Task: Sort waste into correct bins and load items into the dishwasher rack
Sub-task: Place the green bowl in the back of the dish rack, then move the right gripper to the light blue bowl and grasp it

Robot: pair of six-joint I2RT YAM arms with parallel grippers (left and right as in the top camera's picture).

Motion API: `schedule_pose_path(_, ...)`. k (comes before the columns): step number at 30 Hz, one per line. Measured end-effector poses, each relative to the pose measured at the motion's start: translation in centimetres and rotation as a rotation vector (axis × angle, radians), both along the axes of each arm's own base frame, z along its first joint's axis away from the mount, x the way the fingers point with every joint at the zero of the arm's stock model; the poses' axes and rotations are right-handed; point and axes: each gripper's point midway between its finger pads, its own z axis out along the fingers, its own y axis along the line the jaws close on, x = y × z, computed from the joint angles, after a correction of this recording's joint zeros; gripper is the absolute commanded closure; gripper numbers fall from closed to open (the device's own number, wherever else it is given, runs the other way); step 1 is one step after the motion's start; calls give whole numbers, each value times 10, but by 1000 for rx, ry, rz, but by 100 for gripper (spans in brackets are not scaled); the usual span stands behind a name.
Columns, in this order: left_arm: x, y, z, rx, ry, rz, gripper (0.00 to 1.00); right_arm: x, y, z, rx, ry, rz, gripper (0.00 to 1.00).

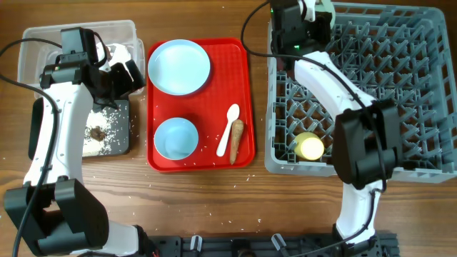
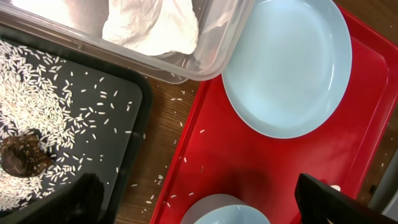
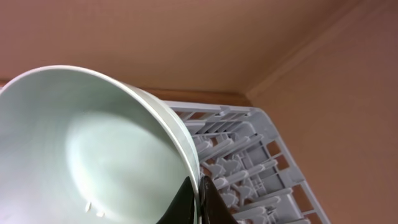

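Rim of pale green bowl (image 3: 93,155) in clenched right claw (image 3: 198,186) over rack (image 3: 249,162); left claw (image 2: 208,199) released beside red tray (image 2: 249,155).

From overhead, the left arm (image 1: 48,128) covers most of the clear tub (image 1: 114,30) and its crumpled tissue (image 2: 152,25). The pale green bowl (image 3: 93,143) runs off the right wrist view's left and bottom edges. The left wrist view clips the pale blue bowl (image 2: 224,213).

no text, label, brand, number or sign can be read on anything here.
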Motion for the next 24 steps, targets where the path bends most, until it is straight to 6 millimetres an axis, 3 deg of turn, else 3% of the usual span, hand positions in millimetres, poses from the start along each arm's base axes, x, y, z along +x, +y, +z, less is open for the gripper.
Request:
schedule_pose_path(3, 0, 0, 0, 0, 0, 0, 0, 2, 0, -11, -11, 13, -5, 96)
schedule_pose_path(12, 0, 0, 0, 0, 0, 0, 0, 0, 2, -13, -36, 45, 0, 95)
schedule_pose_path(14, 0, 0, 0, 0, 0, 0, 0, -2, 8, -13, -49, 60, 14, 81)
schedule_pose_path(16, 0, 0, 0, 0, 0, 0, 0, -5, 18, -17, -72, 100, 38, 54)
schedule_pose_path(18, 0, 0, 0, 0, 0, 0, 0, -12, 29, -24, -104, 165, 66, 39)
schedule_pose_path(22, 0, 0, 0, 0, 0, 0, 0, -24, 45, -36, -148, 259, 107, 0)
schedule_pose_path(24, 0, 0, 0, 0, 0, 0, 0, -24, 46, -37, -152, 265, 110, 0)
